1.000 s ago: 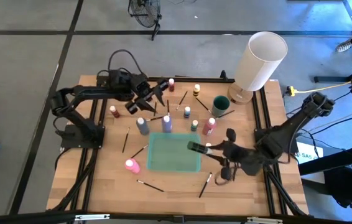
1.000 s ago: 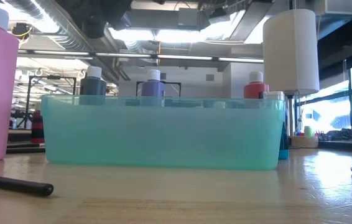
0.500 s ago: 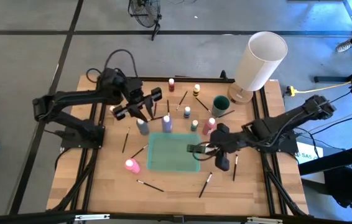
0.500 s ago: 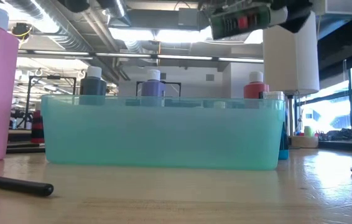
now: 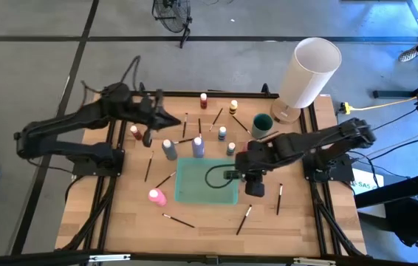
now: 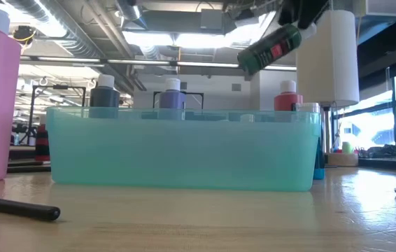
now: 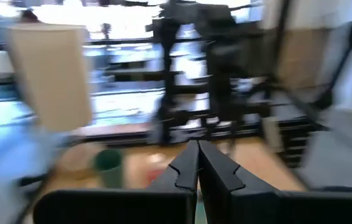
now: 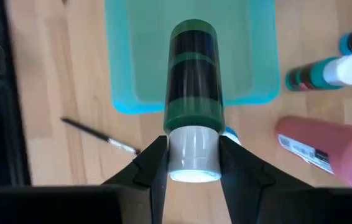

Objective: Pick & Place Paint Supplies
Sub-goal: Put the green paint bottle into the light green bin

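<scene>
Delivery is the step in hand: the right hand (image 8: 191,163) holds a green paint bottle (image 8: 193,74) by its white cap, its two fingers closed partway against the cap's sides. In the overhead view the bottle (image 5: 233,175) hangs at the right edge of the teal bin (image 5: 203,182), near the frame's centre. From the level view it shows at upper right, tilted with its body lower than the cap, clear above the bin's rim (image 6: 184,112). The wrist view looks along the bottle's length, with its body over the bin's floor and its cap nearer the bin's near wall.

The next move, as I judge it, calls for carrying the bottle a little further over the bin, lowering it, then opening the fingers so it drops inside rather than on the rim.

The left hand (image 7: 196,169) sits at the upper left of the overhead frame, over the surface (image 5: 209,222), fingers pressed together with nothing between them. Other bottles stand above the bin, among them a grey one (image 5: 169,150), a purple one (image 5: 198,146) and a red one (image 5: 249,150); a pink bottle (image 5: 156,196) stands lower left, and thin brushes (image 5: 244,219) lie scattered about.
</scene>
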Tool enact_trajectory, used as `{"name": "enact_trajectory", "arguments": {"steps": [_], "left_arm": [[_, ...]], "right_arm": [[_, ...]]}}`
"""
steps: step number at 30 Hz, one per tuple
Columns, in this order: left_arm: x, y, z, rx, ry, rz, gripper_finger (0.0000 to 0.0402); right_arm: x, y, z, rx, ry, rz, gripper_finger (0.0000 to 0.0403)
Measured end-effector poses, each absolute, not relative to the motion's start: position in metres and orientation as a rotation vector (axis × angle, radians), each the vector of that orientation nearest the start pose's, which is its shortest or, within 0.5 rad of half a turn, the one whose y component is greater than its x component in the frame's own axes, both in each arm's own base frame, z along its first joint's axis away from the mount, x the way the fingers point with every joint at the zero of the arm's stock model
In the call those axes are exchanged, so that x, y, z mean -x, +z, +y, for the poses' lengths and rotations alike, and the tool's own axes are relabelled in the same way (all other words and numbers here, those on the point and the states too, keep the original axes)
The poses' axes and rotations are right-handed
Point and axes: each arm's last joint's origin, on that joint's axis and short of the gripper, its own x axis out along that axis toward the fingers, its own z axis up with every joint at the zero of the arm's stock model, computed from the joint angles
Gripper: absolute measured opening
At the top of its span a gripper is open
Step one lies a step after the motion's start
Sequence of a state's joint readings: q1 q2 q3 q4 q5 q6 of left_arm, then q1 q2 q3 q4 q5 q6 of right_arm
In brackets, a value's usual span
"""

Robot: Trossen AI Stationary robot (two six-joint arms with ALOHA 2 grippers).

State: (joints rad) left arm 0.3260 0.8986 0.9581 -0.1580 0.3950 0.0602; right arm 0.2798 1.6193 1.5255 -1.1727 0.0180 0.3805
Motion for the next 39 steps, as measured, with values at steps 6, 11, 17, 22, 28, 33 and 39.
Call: {"name": "enact_trajectory", "arguments": {"steps": [6,11,17,22,28,33,39], "left_arm": [[-0.162,0.378,0.039,-0.061,0.133,0.134,0.0002],[-0.158,0.375,0.033,-0.047,0.130,0.175,0.0004],[-0.154,0.373,0.027,-0.018,0.118,0.197,0.0004],[-0.152,0.372,0.024,-0.038,0.152,0.218,0.0002],[-0.152,0.371,0.022,-0.047,0.175,0.225,0.0005],[-0.152,0.371,0.020,-0.052,0.187,0.225,0.0002],[-0.155,0.370,0.018,-0.058,0.198,0.232,0.0004]], "right_arm": [[-0.337,0.310,0.080,-0.159,0.000,1.443,0.0117],[-0.361,0.300,0.069,-0.174,0.049,1.552,0.0117],[-0.374,0.285,0.051,-0.201,-0.001,1.672,0.0117],[-0.387,0.270,0.043,-0.233,-0.016,1.700,0.0117],[-0.398,0.260,0.042,-0.223,0.000,1.713,0.0117],[-0.401,0.255,0.035,-0.235,-0.011,1.723,0.0117],[-0.401,0.255,0.031,-0.246,-0.023,1.722,0.0117]]}}
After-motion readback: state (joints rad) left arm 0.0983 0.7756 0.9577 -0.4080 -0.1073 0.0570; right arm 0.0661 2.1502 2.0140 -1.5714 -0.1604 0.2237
